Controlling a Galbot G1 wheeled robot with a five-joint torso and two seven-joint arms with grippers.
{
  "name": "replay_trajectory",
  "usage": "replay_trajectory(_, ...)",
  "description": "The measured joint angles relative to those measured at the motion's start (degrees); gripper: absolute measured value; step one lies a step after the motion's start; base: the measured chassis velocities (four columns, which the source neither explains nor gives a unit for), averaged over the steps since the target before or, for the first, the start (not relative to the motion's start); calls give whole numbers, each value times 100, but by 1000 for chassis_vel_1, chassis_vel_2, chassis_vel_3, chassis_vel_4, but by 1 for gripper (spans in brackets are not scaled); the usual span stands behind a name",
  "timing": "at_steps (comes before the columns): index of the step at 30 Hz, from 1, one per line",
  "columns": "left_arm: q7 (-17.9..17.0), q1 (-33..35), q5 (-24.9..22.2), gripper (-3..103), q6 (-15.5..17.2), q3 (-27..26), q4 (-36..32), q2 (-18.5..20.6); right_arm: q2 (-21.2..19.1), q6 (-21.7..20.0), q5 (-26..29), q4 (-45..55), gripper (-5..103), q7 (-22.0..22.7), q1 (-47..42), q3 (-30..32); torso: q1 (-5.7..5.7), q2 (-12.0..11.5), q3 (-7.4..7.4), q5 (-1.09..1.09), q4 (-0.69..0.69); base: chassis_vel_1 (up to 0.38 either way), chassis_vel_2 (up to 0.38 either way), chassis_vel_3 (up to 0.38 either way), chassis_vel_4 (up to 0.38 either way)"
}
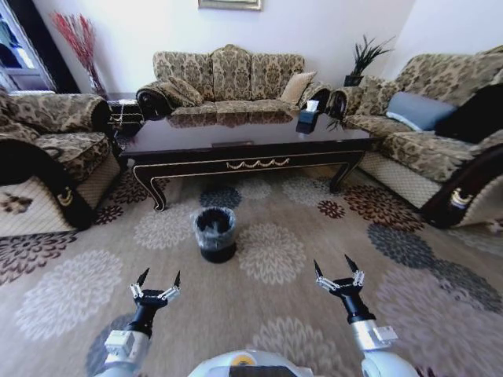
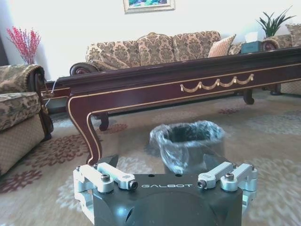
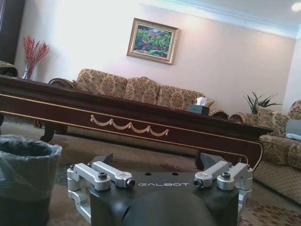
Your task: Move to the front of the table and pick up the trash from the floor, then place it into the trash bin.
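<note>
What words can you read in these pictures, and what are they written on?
"GALBOT": on the black body of the left gripper, in its wrist view.
"GALBOT": on the black body of the right gripper, in its wrist view.
Nothing readable on the table, trash bin or tissue box.

Left gripper [image 1: 157,283]: you are looking at two black pointed fingertips on silver linkages, tapering into a black wrist and a boxy white-grey forearm segment.
Right gripper [image 1: 338,271]: you are seeing the same build, black tips, silver links, black neck, silver-white forearm.
Palm housing: you are reading white "GALBOT" lettering on a glossy black block, with small holes above it.
Knuckles: you are seeing brushed silver brackets with dark screw heads.
Torso: you are glimpsing a rounded white-grey shell with a yellow spot.
</note>
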Motion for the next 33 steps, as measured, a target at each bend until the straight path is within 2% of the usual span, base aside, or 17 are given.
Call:
replay_trajectory(3,-1,1,-1,100,1,0,0,0,0,0,0,0,100,0,-2,0,0,0,-1,5,0,347,-336,-342,326)
replay_trajectory(8,-2,2,-1,100,1,1,0,0,0,0,0,0,100,1,-5,0,-1,1,-2,1,0,173,-172,-188,197)
replay_trajectory(22,-2,0,-1,100,1,1,0,1,-1,0,0,0,100,1,2,0,1,0,1,2,0,-15,18,14,-24)
replay_trajectory(33,-2,0,-1,100,2,1,0,1,-1,0,0,0,100,1,2,0,1,0,2,2,0,84,-90,-94,92)
